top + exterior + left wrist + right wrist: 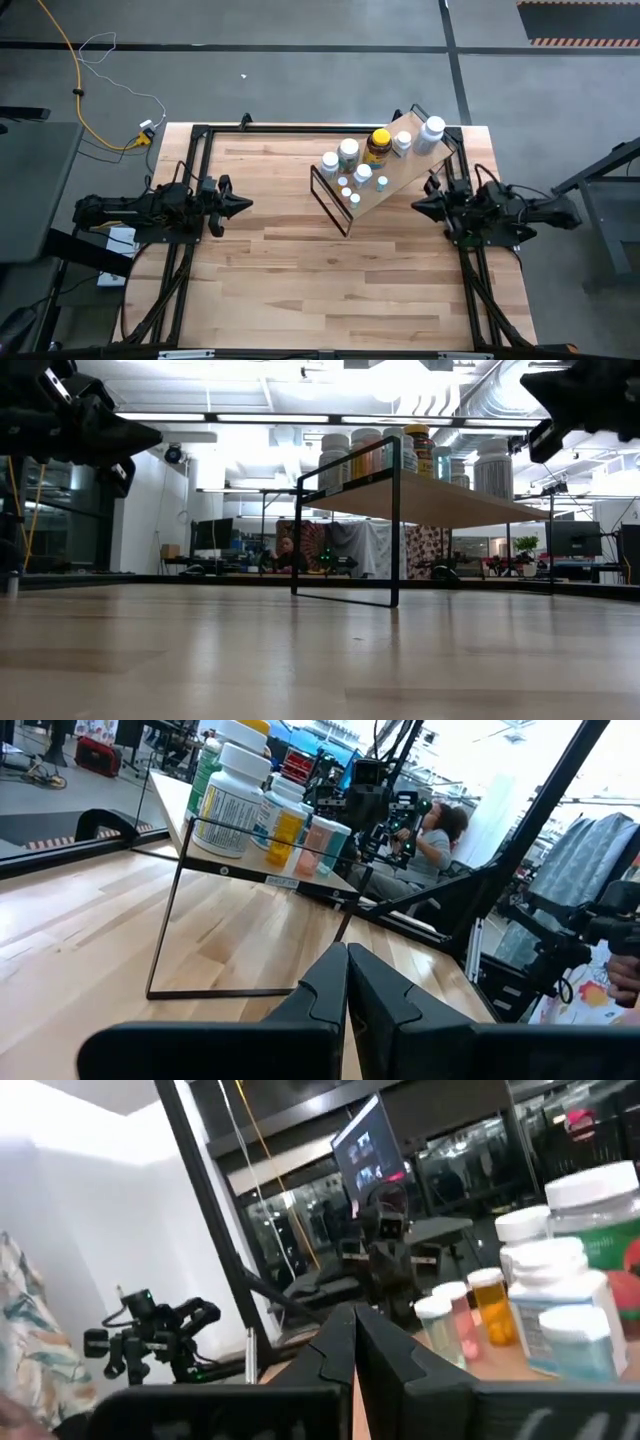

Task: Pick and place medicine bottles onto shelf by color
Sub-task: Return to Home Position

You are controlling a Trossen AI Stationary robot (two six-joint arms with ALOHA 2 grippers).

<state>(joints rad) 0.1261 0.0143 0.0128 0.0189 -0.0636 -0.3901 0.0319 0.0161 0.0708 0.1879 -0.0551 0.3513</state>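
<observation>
well, we find both arms at opposite side edges of the butcher-block table (300, 270), pointing inward at each other. the left gripper (247, 204) sits by the table's left edge. its fingers are pressed together to a thin seam in its own wrist view, with nothing between them. the right gripper (416, 205) is moving by the right edge, near the front of the shelf (395, 172) but apart from it. its jaws are likewise closed on nothing.

the shelf stands on the far right part of the table, turned at an angle, its light-wood board carried on black wire frame ends (345, 530). all the medicine bottles (348, 150) that we can see stand on that board in a loose cluster. they are well apart from the left jaws, and near the right jaws but outside them. among them we make out an amber bottle (378, 143) with a yellow cap near the board's middle and a large white bottle (432, 130) at its far right end. several smaller white-capped ones stand toward the other end.

in the left wrist view a pale pink bottle (322, 845) and a yellow bottle (287, 832) stand close together at one end of the row. in the low view both grippers hang well above the tabletop, clear of the shelf. a person (440, 830) sits in the room beyond the table.
</observation>
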